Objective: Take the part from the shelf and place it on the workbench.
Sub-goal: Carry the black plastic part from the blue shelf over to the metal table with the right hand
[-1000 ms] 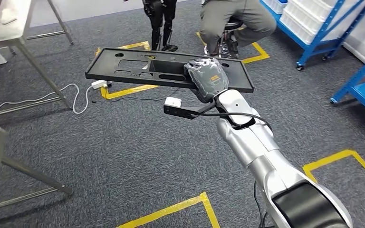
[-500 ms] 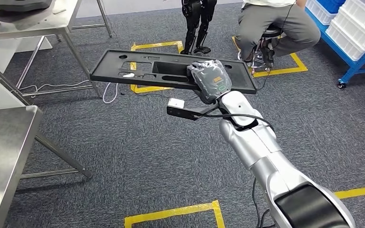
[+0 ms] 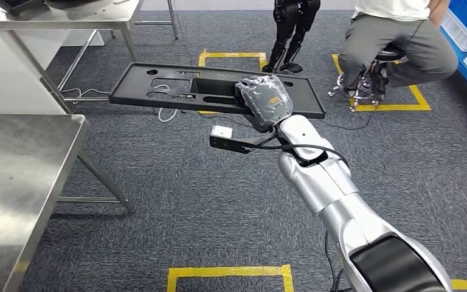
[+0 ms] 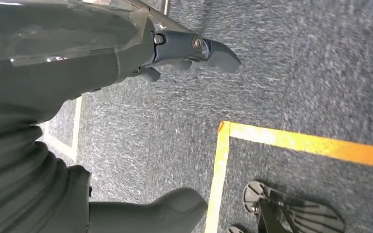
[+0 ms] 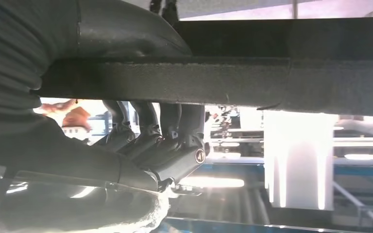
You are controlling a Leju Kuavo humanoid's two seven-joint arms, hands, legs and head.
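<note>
Black plastic part (image 3: 176,88), a long flat panel with cutouts and a rectangular recess, is being carried level in the air above grey carpet (image 3: 188,207). The right hand (image 3: 266,100) is gripping it at the near long edge, right of the recess. In the right wrist view the thumb is lying over one face of the panel edge (image 5: 223,80) and the dark fingers (image 5: 155,131) are curling against the other, so the hand (image 5: 126,121) is clamping the part. A clear film is wrapping the hand's back, with an orange patch on it; no text is legible.

Relative to the part: a steel workbench (image 3: 18,182) is standing nearer the robot and to the left, well apart from it. A second steel table (image 3: 67,21) is sitting beyond the part's left end. A person on a stool (image 3: 401,45) is sitting beyond the right end, and a small black humanoid's legs (image 3: 289,30) are standing just behind the part's right half. Yellow floor tape (image 3: 231,56) is running under and behind it.

The left hand (image 4: 77,63) is hanging over carpet and yellow tape (image 4: 296,141), holding nothing, with the thumb (image 4: 145,213) well apart from the fingers (image 4: 213,51).
</note>
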